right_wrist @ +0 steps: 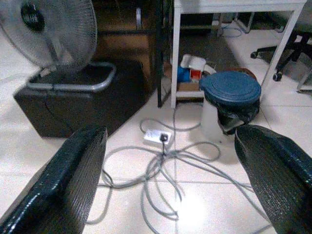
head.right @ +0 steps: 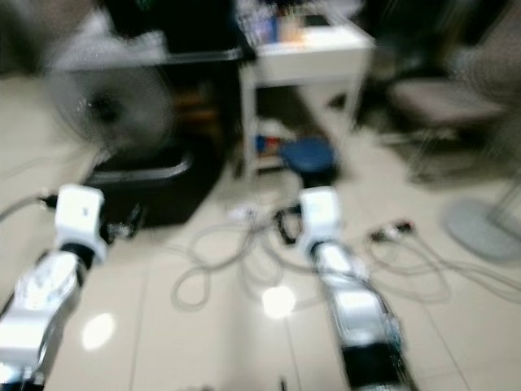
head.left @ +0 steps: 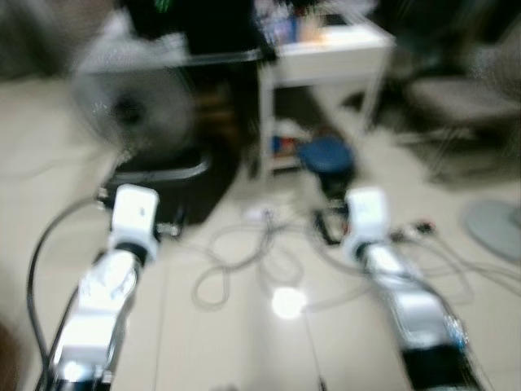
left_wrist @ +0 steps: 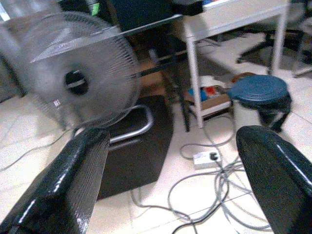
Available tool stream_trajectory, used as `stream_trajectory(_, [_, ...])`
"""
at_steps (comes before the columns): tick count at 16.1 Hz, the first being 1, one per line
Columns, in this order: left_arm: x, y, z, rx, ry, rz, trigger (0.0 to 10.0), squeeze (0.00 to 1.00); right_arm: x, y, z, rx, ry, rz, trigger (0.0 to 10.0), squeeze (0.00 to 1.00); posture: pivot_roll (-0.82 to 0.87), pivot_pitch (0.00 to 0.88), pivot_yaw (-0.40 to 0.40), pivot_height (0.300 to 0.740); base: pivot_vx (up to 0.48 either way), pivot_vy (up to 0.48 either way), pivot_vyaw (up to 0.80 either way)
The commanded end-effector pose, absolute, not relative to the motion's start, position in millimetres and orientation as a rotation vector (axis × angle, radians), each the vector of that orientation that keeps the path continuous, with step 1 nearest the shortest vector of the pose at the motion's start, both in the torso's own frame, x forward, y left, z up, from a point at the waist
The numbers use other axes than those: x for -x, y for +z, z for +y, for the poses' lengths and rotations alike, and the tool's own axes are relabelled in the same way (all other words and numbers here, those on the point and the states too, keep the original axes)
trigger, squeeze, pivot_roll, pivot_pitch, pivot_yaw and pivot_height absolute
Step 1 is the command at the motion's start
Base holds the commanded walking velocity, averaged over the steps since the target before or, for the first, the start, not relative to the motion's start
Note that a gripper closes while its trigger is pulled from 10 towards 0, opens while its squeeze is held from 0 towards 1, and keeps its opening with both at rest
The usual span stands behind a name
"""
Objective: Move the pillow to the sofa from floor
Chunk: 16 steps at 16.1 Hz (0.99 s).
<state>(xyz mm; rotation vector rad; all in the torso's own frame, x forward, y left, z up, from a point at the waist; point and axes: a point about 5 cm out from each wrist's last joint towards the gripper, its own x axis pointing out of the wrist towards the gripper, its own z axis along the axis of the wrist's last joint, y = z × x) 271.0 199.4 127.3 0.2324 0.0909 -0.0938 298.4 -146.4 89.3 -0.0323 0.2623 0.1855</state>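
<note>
Both silver arms reach forward over a pale tiled floor (right_wrist: pixel 44 161), the head views smeared by motion. The left gripper (left_wrist: pixel 175 180) hangs released, its two black fingers (left_wrist: pixel 73 180) spread wide with nothing between them; the right gripper (right_wrist: pixel 170 180) is likewise released and empty, its fingers (right_wrist: pixel 273 170) far apart. From the head camera, a grey standing fan (head.left: pixel 130 106) sits at about 10 o'clock, its foot resting on a low black box (right_wrist: pixel 73 105) with a chrome rail on top. At 12 o'clock stands a white table (head.left: pixel 326 53) with cluttered things on its top, too blurred to name, and a small box of coloured items (right_wrist: pixel 187 73) on the floor beneath it. Just beside the table's leg, toward 1 o'clock, is a white bin with a blue lid (right_wrist: pixel 230 90) and a black liner. A white power strip (right_wrist: pixel 157 136) lies on the tiles ahead of the grippers, with grey cables (right_wrist: pixel 156 170) looping away from it in tangles across the floor. An office chair (head.left: pixel 456 98) stands at 2 o'clock, and a round grey base (head.left: pixel 492 228) lies at 3 o'clock. Where the pillow and the sofa are cannot be told from these views
</note>
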Motion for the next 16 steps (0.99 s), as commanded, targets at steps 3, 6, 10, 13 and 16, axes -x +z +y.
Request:
stream_trajectory(3, [-269, 133, 211, -0.286, -0.018, -0.002, 10.0, 0.0, -298, 89, -136, 0.021, 0.239, 0.267, 10.0, 0.0, 0.05, 0.0, -0.001, 0.74, 0.0, 0.0, 0.8])
stream_trajectory(6, [-267, 128, 209, -0.277, 0.031, 0.064, 10.0, 0.0, -297, 85, -135, -0.004, 0.235, 0.279, 10.0, 0.0, 0.06, 0.0, -0.004, 0.74, 0.0, 0.0, 0.8])
stream_trajectory(10, [-259, 128, 207, -0.25, 0.024, 0.04, 10.0, 0.0, -299, 82, -124, 0.007, 0.284, 0.3, 10.0, 0.0, 0.11, 0.0, -0.046, 0.74, 0.0, 0.0, 0.8])
stream_trajectory(13, [-257, 128, 204, -0.277, -0.029, 0.044, 10.0, 0.0, -297, 80, -127, 0.001, 0.275, 0.305, 10.0, 0.0, 0.1, 0.0, -0.039, 0.74, 0.0, 0.0, 0.8])
stream_trajectory(16, [-259, 130, 200, -0.291, -0.058, 0.035, 10.0, 0.0, -292, 74, -135, -0.011, 0.236, 0.324, 10.0, 0.0, 0.09, 0.0, -0.021, 0.74, 0.0, 0.0, 0.8])
